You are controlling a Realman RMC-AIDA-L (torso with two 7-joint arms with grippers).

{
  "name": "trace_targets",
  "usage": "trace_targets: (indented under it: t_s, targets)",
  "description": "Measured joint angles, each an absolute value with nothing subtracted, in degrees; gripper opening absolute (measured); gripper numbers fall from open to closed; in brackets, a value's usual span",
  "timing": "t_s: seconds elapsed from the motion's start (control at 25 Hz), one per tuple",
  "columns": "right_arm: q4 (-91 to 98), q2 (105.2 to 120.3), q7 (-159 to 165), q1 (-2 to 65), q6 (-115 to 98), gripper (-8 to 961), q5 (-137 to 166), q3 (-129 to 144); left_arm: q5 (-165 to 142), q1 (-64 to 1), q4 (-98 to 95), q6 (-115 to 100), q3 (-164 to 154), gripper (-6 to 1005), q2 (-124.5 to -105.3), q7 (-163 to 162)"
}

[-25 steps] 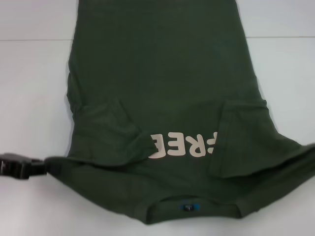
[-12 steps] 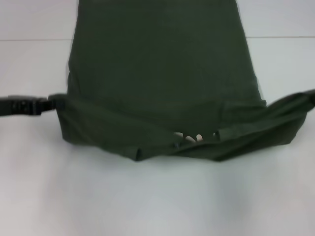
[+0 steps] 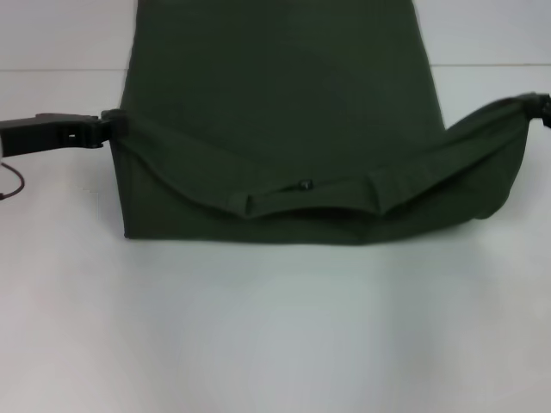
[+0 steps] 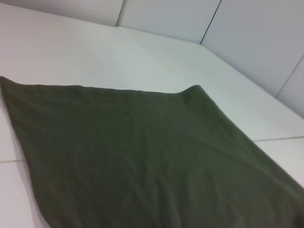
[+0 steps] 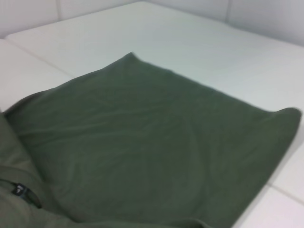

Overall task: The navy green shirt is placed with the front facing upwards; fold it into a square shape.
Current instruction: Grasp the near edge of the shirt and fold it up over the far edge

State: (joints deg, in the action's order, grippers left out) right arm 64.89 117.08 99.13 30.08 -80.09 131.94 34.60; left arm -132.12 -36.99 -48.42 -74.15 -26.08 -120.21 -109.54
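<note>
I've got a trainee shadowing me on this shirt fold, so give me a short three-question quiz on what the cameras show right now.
1. True or false: the cream lettering on the navy green shirt is visible in the head view.
2. Multiple choice: where does the left tool sit? A) at the shirt's left corner of the raised edge, B) parked away from the cloth, C) on the collar.
3. Fill in: the small dark label sits near the ___ of the folded-over edge.

Key: 1 false, only plain green cloth shows. 2 A; the right tool is at the opposite corner. 3 middle.
</note>
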Motion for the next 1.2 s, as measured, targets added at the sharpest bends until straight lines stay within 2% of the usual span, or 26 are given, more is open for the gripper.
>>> trace_targets:
  t_s: [0.36, 0.88, 1.2]
  targets:
    - [57.4, 117.53, 90.5, 32.0, -69.0, 47, 127.4, 34.7, -130.4, -38.2, -47.3, -63.3, -30.9, 45, -121.59, -108.3]
    - [51.3, 118.94, 77.1, 35.8, -58.5, 49, 124.0, 34.7, -124.1, -38.4, -46.5, -53.9, -35.1, 45, -122.56, -104.8]
    - [47.3, 119.25, 67.8, 37.3, -52.9, 49, 120.3, 34.7, -124.0, -39.2, -46.4, -49.3, -37.3, 46, -123.13, -104.2]
